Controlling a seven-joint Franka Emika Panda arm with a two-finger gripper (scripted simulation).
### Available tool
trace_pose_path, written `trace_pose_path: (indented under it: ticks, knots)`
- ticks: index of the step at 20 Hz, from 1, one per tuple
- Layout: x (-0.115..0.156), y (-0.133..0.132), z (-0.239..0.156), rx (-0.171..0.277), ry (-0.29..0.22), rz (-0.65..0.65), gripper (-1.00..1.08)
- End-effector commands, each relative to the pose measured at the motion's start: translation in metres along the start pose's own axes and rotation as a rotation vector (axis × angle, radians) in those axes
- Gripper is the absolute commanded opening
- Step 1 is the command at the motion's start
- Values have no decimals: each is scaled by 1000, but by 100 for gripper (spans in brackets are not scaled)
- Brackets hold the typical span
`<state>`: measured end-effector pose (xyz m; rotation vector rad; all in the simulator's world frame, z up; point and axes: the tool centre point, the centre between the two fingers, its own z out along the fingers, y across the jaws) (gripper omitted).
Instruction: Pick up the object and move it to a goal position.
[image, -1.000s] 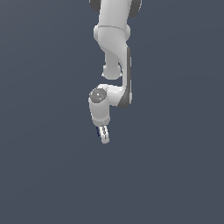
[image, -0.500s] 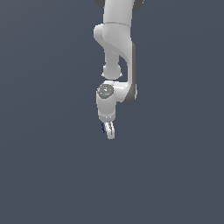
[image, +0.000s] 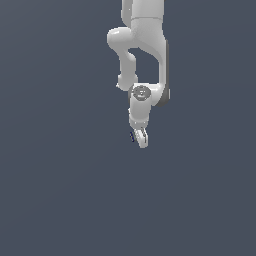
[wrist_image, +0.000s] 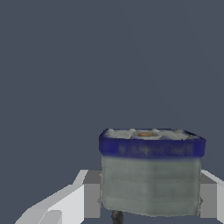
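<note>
The object (wrist_image: 151, 175) is a small greyish block with a dark blue rim. In the wrist view it fills the gap between my two white fingers (wrist_image: 76, 199), which press on its sides. In the exterior view only a sliver of the object (image: 132, 136) shows beside the fingers. My gripper (image: 141, 138) hangs below the white arm, pointing down, shut on the object and held up in open space.
A plain dark grey-blue background fills both views. The white arm (image: 145, 45) comes down from the top of the exterior view. No goal marker shows.
The arm and gripper have shifted toward the exterior view's right and the wrist has turned a little. The object stays held between the fingers.
</note>
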<state>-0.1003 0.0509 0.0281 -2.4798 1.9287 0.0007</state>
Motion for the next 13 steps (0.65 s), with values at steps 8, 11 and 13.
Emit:
trace_pose_path:
  ticks: [8,11,13]
  knots:
    - [-59,19,-8,0,0,1,-100]
    - [-65,20,-8,0,0,1,-100]
    - [-66,21,-8,0,0,1,-100]
